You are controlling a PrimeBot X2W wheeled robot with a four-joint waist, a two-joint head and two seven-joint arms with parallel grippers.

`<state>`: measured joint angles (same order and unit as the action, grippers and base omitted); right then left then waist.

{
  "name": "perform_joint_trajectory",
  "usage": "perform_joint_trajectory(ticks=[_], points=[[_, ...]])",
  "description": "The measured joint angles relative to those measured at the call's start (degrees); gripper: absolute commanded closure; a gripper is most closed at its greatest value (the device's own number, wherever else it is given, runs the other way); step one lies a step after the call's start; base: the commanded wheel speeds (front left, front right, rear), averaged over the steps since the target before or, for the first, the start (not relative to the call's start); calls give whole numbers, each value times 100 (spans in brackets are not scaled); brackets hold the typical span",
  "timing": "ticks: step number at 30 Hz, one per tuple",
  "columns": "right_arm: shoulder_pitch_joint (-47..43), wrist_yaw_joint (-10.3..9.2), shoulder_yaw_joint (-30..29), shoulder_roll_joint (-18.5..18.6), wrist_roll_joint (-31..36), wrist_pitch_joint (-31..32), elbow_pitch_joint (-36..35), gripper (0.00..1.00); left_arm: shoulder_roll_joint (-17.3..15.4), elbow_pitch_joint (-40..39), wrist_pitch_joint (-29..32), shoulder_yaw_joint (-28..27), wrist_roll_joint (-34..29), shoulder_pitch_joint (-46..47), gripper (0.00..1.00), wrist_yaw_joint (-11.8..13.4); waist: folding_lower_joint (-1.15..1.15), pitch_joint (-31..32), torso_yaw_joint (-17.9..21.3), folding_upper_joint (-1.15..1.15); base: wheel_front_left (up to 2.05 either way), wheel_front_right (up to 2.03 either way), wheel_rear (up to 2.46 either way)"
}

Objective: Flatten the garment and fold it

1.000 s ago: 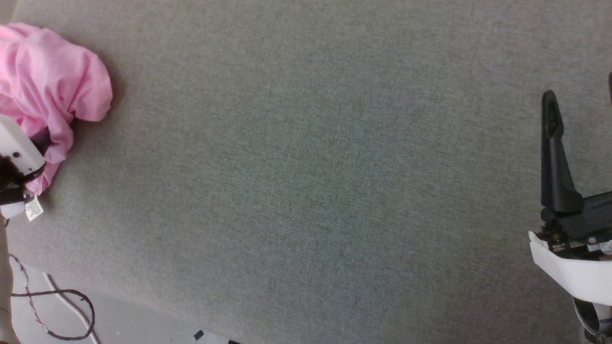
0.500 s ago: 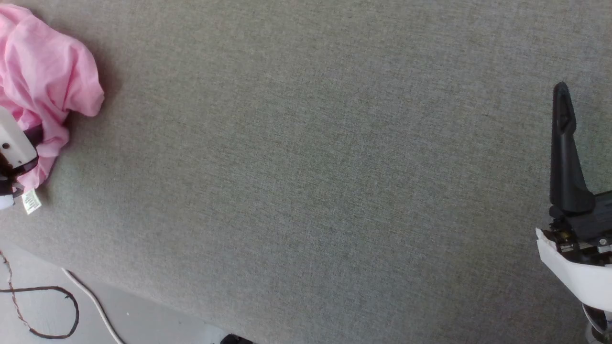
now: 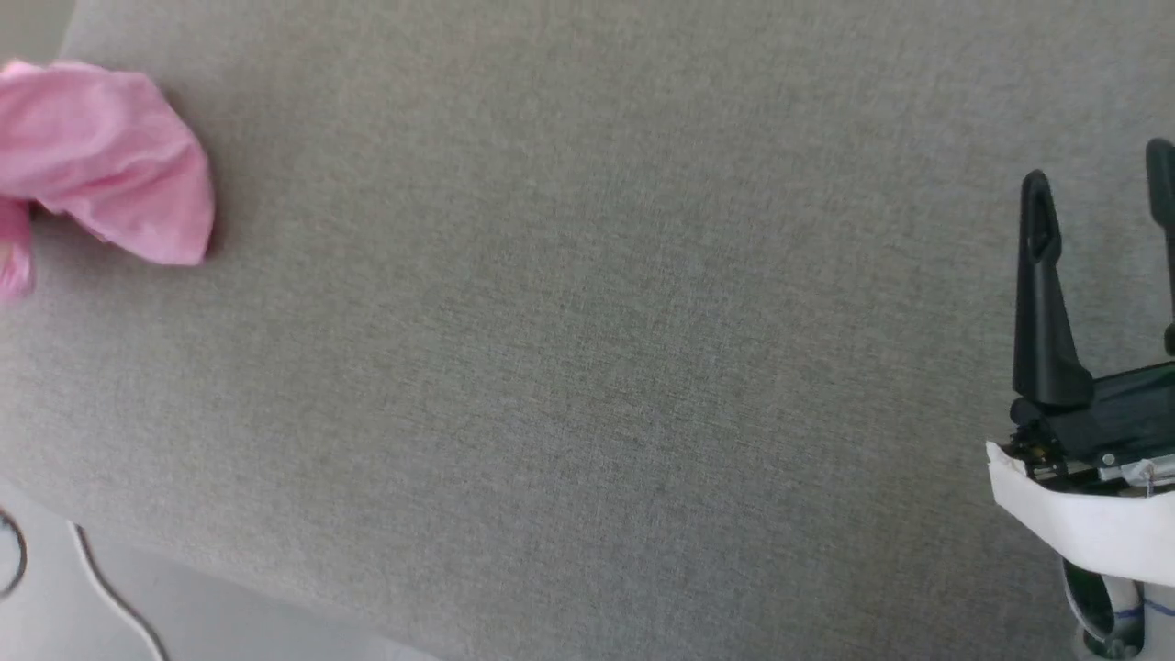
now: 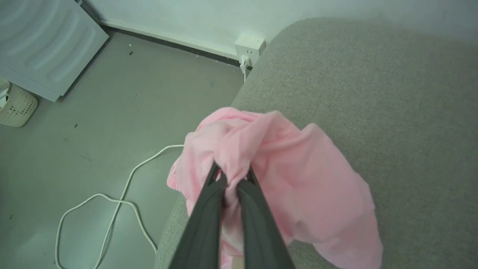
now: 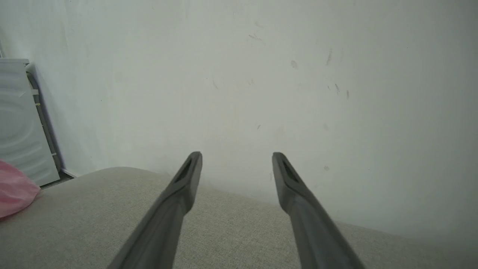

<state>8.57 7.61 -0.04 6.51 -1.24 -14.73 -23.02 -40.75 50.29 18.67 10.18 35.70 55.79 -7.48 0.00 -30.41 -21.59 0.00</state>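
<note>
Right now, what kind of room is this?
Probably a home-like room: a grey cloth-covered cushion like a sofa or bed, a wall socket with a white cable, and a woven basket.

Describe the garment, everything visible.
The garment is plain light-pink cloth, thin, soft and wrinkly, bunched into a crumpled lump, neither flat nor folded. It sits at the left edge of the grey cushion, part of it overhanging toward the floor. The left pincer is shut on a gathered fold at its top; the rest droops below the grip. Nothing else is seen touching it.
</note>
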Motion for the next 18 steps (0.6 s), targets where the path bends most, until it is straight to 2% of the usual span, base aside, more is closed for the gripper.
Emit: perform_joint_trajectory(ticks=[8, 14, 18], points=[[-372, -1, -193, -277, -88, 0, 294, 0, -76, -906, -548, 976, -84, 636, 100, -1, 0, 747, 122, 0, 0, 0, 0], [-662, 0, -250, -339, -142, 0, 443, 0, 8, -1970, -604, 1859, -11, 1160, 100, -2, -1, 1301, 316, 0, 0, 0, 0], [-773, 0, -307, -346, -409, 0, 542, 0, 105, -2614, -546, 2359, 62, 1357, 100, -3, -1, 1579, 579, 0, 0, 0, 0]])
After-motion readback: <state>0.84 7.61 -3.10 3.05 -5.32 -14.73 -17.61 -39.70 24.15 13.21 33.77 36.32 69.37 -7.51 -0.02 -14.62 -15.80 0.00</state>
